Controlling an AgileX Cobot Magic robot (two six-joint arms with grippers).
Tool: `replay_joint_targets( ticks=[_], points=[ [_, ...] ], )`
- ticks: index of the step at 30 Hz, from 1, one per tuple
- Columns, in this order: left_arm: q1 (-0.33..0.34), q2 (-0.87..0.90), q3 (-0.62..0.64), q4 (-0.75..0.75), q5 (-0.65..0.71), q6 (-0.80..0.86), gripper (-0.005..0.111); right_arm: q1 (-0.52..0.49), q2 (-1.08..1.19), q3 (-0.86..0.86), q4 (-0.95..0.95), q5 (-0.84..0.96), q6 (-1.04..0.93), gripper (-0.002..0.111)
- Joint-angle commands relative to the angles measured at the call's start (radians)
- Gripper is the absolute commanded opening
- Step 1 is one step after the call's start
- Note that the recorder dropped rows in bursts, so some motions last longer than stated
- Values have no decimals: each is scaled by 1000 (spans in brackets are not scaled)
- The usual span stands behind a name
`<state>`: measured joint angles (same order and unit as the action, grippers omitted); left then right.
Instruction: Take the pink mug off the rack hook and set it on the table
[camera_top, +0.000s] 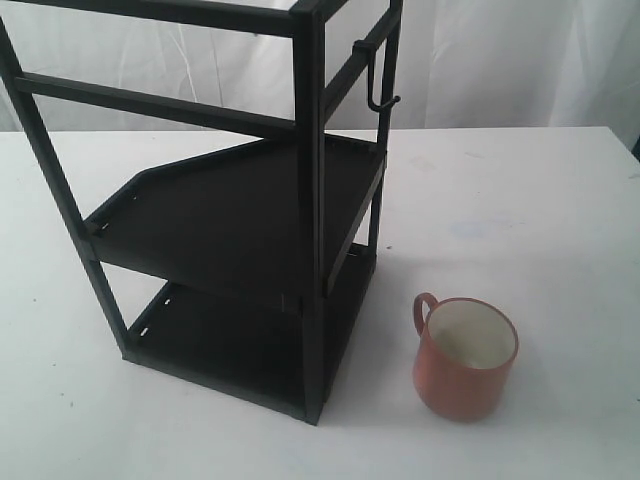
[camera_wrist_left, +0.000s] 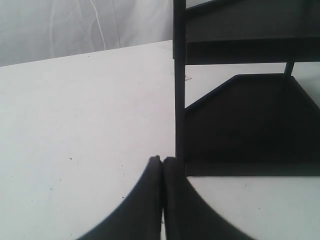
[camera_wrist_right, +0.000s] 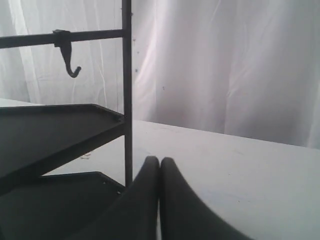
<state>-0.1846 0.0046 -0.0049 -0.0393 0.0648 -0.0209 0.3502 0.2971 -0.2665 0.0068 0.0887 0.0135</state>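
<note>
The pink mug (camera_top: 465, 357) stands upright on the white table (camera_top: 520, 200), to the right of the rack (camera_top: 240, 210), handle turned toward the rack. The rack hook (camera_top: 378, 80) hangs bare from the upper side bar; the right wrist view shows the rack hook (camera_wrist_right: 69, 57) with nothing on it. Neither gripper shows in the exterior view. My left gripper (camera_wrist_left: 162, 160) is shut and holds nothing, well above the table beside a rack post (camera_wrist_left: 179, 85). My right gripper (camera_wrist_right: 159, 160) is shut and holds nothing, near the rack's upper shelf. The mug is out of both wrist views.
A white curtain (camera_top: 500, 60) hangs behind the table. The rack fills the left and middle of the exterior view, its two black shelves bare. The table's right edge lies near the frame's right side.
</note>
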Motion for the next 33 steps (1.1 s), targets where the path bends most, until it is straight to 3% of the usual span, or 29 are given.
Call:
replay_joint_targets(
  ticks=[1,20,28,33],
  points=[
    [5,-5,5,-11,8,-1,0,-51,-68,61,1,16,-13,0],
    [5,-5,5,-11,8,-1,0,-170,-203,266,3,-5,-13,0],
    [5,-5,5,-11,8,-1,0,-268,-267,266,1,19,-13,0],
    [5,-5,5,-11,10,-1,0,-280,-267,266,1,21,-13,0]
  ],
)
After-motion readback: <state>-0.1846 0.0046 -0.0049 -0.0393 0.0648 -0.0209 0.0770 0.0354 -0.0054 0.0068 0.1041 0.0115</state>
